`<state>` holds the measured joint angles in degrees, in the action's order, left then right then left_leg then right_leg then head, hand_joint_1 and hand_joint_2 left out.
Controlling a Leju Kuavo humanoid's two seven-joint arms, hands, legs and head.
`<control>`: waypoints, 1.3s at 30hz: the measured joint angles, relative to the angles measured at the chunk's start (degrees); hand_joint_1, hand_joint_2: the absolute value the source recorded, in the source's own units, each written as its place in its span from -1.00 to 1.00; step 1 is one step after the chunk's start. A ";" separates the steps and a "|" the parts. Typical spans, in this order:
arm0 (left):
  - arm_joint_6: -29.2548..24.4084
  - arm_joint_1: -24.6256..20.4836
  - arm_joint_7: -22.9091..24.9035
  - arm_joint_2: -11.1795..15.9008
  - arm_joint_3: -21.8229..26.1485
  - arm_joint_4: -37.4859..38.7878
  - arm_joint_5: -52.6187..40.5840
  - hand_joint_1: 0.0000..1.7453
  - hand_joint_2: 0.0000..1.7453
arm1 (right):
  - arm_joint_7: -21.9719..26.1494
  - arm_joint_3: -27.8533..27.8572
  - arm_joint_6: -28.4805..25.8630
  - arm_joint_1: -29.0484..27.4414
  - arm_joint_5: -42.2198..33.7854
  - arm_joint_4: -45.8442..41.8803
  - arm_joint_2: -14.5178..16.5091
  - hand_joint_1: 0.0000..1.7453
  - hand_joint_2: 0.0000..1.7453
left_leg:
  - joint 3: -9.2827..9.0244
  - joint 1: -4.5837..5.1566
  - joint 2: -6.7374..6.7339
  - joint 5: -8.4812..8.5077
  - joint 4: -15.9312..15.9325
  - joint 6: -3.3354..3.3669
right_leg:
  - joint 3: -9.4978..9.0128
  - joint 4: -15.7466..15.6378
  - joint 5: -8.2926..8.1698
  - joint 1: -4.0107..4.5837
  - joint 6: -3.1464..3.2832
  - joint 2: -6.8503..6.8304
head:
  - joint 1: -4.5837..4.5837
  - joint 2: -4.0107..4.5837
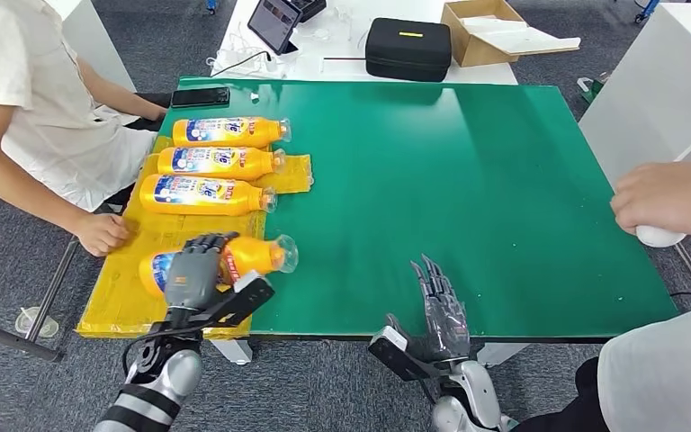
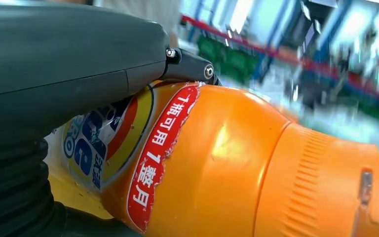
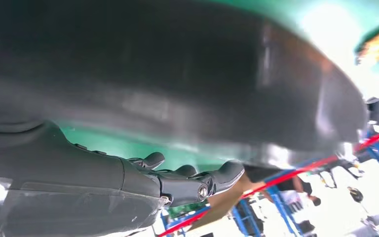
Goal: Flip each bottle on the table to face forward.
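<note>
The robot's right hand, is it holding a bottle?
No, the right hand is spread open at the near edge of the green table, with nothing in it; the left hand is on a bottle.

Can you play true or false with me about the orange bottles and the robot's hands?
1. Three orange bottles lie on their sides on the yellow sheet. True.
2. The left hand is on the nearest bottle. True: its fingers wrap over that bottle's label.
3. The right hand is holding a bottle. False: it holds nothing, fingers apart, at the near edge of the green mat.
4. The three far bottles stand upright. False: they lie flat, caps toward the middle of the mat.
5. A black case sits on the white table beyond the mat. True.
</note>
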<state>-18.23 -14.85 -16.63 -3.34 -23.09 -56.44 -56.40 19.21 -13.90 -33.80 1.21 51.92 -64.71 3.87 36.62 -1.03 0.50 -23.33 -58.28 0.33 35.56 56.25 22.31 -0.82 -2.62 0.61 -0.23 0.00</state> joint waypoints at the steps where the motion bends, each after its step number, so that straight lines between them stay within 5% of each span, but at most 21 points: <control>1: 1.22 -1.00 0.10 0.12 -0.64 2.15 -0.33 1.00 1.00 | 0.65 -0.27 -0.01 0.21 -0.55 0.06 0.11 -1.00 1.00 | 0.00 0.00 0.00 0.00 0.00 0.00 | 0.00 0.00 0.00 0.00 0.00 0.00 | -0.01 0.00; 6: 5.58 -6.34 1.99 0.89 -4.41 12.11 -4.16 1.00 1.00 | 2.66 -1.26 -0.02 1.28 -2.52 0.77 0.53 -1.00 1.00 | 0.00 0.00 0.01 -0.01 0.00 -0.01 | -0.01 0.01 0.00 0.00 0.00 0.00 | 0.00 0.00; 10: 6.29 -9.91 3.06 1.41 -6.63 18.41 -5.69 0.15 1.00 | 3.50 -1.80 -0.05 2.02 -3.60 1.64 0.78 -1.00 1.00 | -0.02 0.00 0.01 -0.01 0.00 -0.02 | -0.03 0.02 -0.01 0.00 0.02 0.00 | -0.01 0.00; 15: 9.39 -13.34 3.00 1.62 -7.86 23.27 -5.36 -0.06 1.00 | 4.46 -2.09 -0.05 2.79 -4.86 2.87 1.13 -1.00 1.00 | -0.22 0.00 0.11 0.04 0.02 -0.02 | -0.31 0.02 0.01 0.00 0.05 -0.13 | 0.01 0.00; 20: 11.58 -15.10 2.60 1.70 -8.26 25.73 -5.28 -0.94 1.00 | 5.01 -2.22 -0.07 3.28 -5.41 3.92 1.37 -1.00 1.00 | -0.34 0.00 0.12 0.11 0.03 -0.06 | -0.44 0.02 -0.05 0.01 0.13 -0.14 | -0.01 0.00; 30: 22.42 -19.19 3.18 2.35 -10.09 29.95 -2.77 -1.00 1.00 | 6.56 -3.06 -1.14 5.22 -6.68 7.88 2.26 -1.00 1.00 | -0.56 -0.01 0.09 0.22 0.05 -0.06 | -0.63 0.02 -0.22 0.03 0.25 -0.12 | 0.01 0.00; 39: 23.79 -19.86 2.55 2.56 -10.53 30.59 -1.52 -1.00 1.00 | 7.21 -3.26 -1.67 6.07 -7.29 10.28 2.57 -1.00 1.00 | -0.62 -0.01 0.09 0.22 0.05 -0.07 | -0.66 0.03 -0.22 0.03 0.26 -0.13 | 0.01 0.00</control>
